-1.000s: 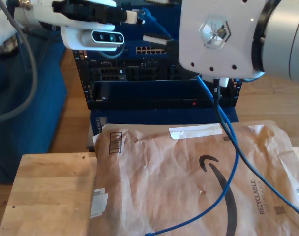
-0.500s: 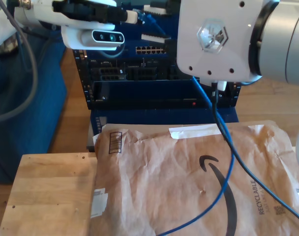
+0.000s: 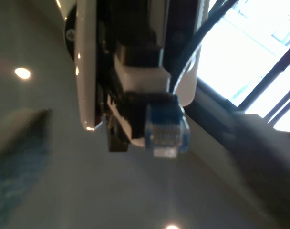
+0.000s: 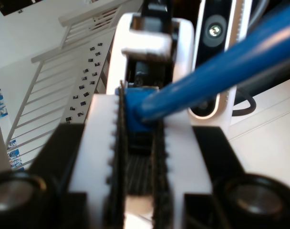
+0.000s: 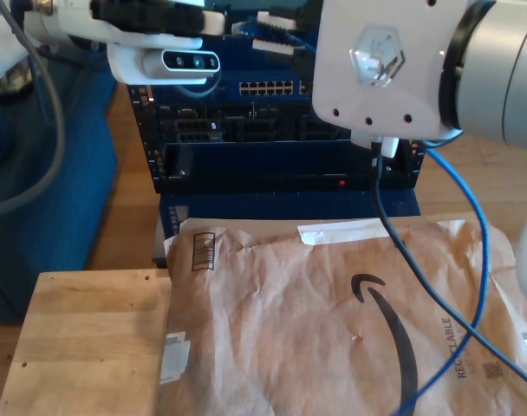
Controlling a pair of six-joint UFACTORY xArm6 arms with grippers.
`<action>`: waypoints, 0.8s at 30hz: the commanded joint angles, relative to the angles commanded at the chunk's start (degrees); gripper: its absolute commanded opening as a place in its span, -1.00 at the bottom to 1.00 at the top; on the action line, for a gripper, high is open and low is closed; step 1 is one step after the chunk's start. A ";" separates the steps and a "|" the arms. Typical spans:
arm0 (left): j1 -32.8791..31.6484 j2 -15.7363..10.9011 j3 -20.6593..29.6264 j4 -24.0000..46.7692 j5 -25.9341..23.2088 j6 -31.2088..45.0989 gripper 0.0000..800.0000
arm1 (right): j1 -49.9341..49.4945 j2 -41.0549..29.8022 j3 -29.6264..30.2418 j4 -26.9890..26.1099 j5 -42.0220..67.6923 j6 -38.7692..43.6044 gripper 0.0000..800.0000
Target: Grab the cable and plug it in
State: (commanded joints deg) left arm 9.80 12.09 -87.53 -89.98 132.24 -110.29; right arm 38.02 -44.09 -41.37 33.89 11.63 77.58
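Observation:
The bright-blue cable (image 5: 473, 227) hangs in a loop off the exterior view's right side and runs down over the envelope. Its translucent blue plug (image 3: 166, 130) faces the first wrist camera, pinched in my second gripper (image 4: 140, 107), whose toothed white fingers (image 4: 103, 138) are shut on the plug end with the cable (image 4: 221, 67) leading out. In the exterior view my second gripper (image 5: 270, 33) is high in front of the rack's top. My first gripper (image 5: 213, 21) reaches in from the exterior view's upper left, just short of the plug. Its jaws are open, but how far and whether they are moving is unclear.
A blue equipment rack (image 5: 281, 169) with a row of network ports (image 5: 265, 88) stands at the back. A brown paper envelope (image 5: 333, 303) lies in front, beside a wooden board (image 5: 81, 347). A black arm cable (image 5: 387, 227) dangles over the envelope.
The cable's hanging loop has swung toward the exterior view's right. My second gripper has shifted slightly with the plug. My first gripper has drawn back a little toward the exterior view's left.

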 joint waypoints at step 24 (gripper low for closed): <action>5.80 -7.03 0.18 37.98 -15.74 13.71 1.00 | -12.40 -0.88 7.38 -3.34 -4.48 0.00 -0.99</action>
State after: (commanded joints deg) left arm 15.60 5.05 -87.35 -52.00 116.51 -96.57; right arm 25.63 -44.97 -33.99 30.55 7.14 77.58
